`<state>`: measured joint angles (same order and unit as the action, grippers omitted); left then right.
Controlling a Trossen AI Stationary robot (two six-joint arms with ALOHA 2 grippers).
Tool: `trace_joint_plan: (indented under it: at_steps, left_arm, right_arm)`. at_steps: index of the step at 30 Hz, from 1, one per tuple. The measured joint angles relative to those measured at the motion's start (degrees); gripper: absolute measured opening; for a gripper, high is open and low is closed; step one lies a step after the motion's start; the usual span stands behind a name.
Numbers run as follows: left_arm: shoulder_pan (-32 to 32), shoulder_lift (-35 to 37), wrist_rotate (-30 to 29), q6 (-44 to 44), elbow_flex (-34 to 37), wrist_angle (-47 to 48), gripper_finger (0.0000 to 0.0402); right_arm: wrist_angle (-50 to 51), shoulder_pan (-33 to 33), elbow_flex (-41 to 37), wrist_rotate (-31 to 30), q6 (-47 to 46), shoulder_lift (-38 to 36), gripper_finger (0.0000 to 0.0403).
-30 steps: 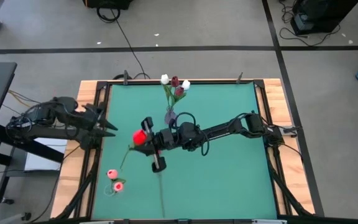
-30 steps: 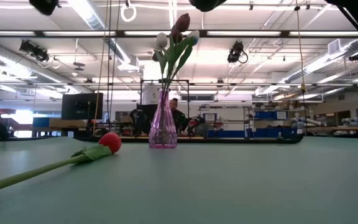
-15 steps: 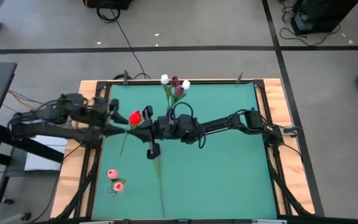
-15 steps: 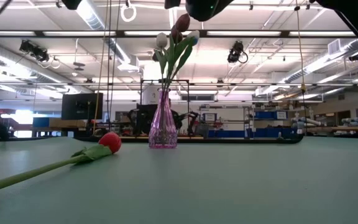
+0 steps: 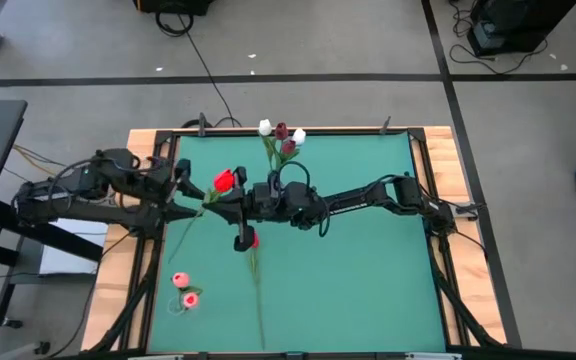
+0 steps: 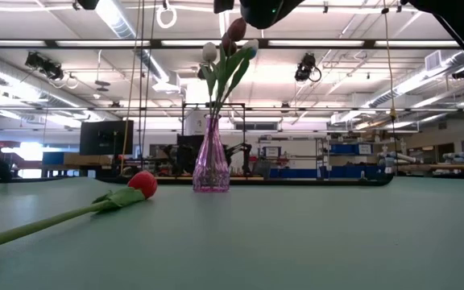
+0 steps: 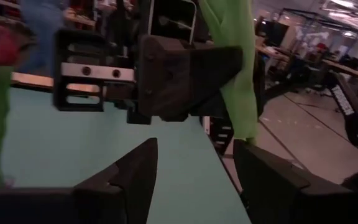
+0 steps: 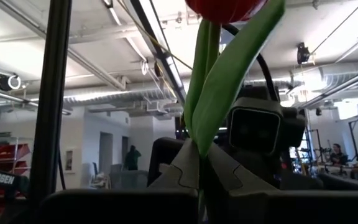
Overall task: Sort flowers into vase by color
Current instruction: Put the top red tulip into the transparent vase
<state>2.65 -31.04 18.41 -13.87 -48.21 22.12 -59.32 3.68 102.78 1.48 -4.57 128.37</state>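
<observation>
My right gripper (image 5: 233, 203) is left of the table's middle, high above it, shut on a bright red tulip (image 5: 223, 181). In the right wrist view its head (image 8: 225, 7) stands above my fingers. My left gripper (image 5: 190, 192) is open and empty, close to the left of the right gripper. Its fingers (image 7: 135, 177) face the right gripper and the tulip's green leaf (image 7: 234, 68). A purple glass vase (image 6: 211, 165) at the far middle holds white and dark red tulips (image 5: 280, 135). A second red tulip (image 6: 142, 184) lies flat on the mat. Two pink tulips (image 5: 184, 290) lie near the left edge. My right gripper pinches the tulip's green stem and leaf (image 8: 199, 146) between its two shut fingers, a little below the head. The stem lies across the fingers. The tulip is lifted clear of the table, and the rest of its stem runs on past the gripper.
The green mat (image 5: 368, 280) has a black frame (image 5: 438, 150) around it. The lying tulip's long stem (image 5: 259, 310) runs toward the near edge. The vase stands just behind the right arm's wrist.
My right gripper has carried the red tulip toward the table's far side. My left gripper has come in from the left edge toward the tulip and now stands close beside it.
</observation>
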Motion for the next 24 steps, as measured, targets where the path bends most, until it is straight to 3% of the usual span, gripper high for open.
trace_joint_plan:
  at_steps: [11, 24]
  left_arm:
    - [0.77, 3.10, -1.35, -3.44, -0.20, 1.58, 0.0220]
    - [0.64, -2.22, 3.81, -3.47, -0.22, -0.54, 0.0211]
  right_arm:
    - [2.77, -0.54, -0.03, 1.31, -1.78, 0.01, 0.0009]
    - [3.25, -1.01, -0.02, 1.45, -2.64, 0.01, 0.0009]
